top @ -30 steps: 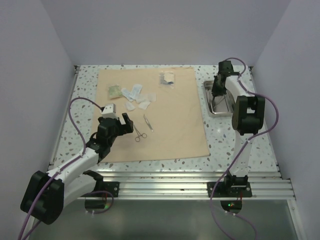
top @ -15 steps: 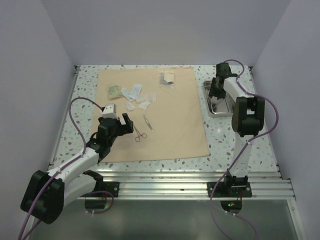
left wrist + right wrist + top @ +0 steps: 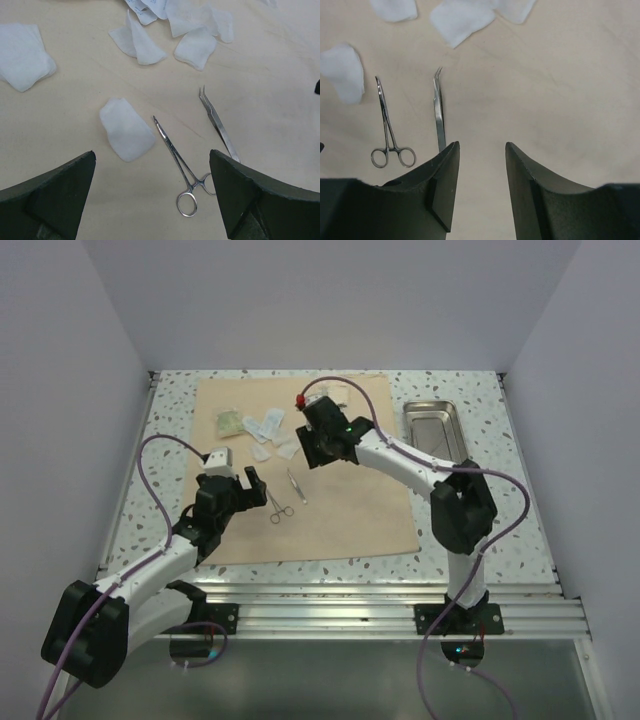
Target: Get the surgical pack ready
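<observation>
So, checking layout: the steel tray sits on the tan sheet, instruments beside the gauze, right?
No: the top view shows the steel tray on the speckled table beside the tan sheet, not on it. The instruments do lie beside the gauze.

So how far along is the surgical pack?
Done: wrap sheet lies flat with hemostat, tweezers and gauze pads loose on it. In hand: nothing; left gripper and right gripper hang open above the instruments. To do: steel tray beside the sheet looks empty; nothing wrapped.
</observation>
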Motion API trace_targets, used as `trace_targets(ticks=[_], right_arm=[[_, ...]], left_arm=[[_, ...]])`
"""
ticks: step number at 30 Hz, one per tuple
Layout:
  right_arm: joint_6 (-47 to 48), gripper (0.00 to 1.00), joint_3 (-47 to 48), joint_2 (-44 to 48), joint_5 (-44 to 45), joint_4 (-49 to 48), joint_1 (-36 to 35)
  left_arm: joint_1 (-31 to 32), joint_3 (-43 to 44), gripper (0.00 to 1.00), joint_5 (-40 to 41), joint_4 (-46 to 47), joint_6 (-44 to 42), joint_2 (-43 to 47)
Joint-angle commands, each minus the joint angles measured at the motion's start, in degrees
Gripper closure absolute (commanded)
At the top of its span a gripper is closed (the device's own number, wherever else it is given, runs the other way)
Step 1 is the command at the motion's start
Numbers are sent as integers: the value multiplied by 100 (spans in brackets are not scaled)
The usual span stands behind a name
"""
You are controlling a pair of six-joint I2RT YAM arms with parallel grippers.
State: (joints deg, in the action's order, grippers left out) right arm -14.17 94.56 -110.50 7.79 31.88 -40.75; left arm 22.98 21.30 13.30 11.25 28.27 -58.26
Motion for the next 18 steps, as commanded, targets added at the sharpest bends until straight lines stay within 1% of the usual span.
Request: trace_targets(ticks=[1, 5, 9, 15, 18], right_arm=[[-147, 54, 132, -393, 152, -24, -195], [-173, 54, 396, -894, 161, -6, -460], [-191, 54, 422, -1210, -32, -296, -591], [-147, 54, 370, -1369, -304, -586, -662], [-156, 54, 352, -1387, -287, -639, -680]], left_arm=[[-31, -3, 0, 155, 220, 3, 95], [-31, -12, 0, 252, 168, 38, 157], [-48, -12, 0, 559, 10, 152, 306], [-233, -135, 0, 648, -87, 293, 588], [-312, -161, 0, 613, -96, 328, 623]])
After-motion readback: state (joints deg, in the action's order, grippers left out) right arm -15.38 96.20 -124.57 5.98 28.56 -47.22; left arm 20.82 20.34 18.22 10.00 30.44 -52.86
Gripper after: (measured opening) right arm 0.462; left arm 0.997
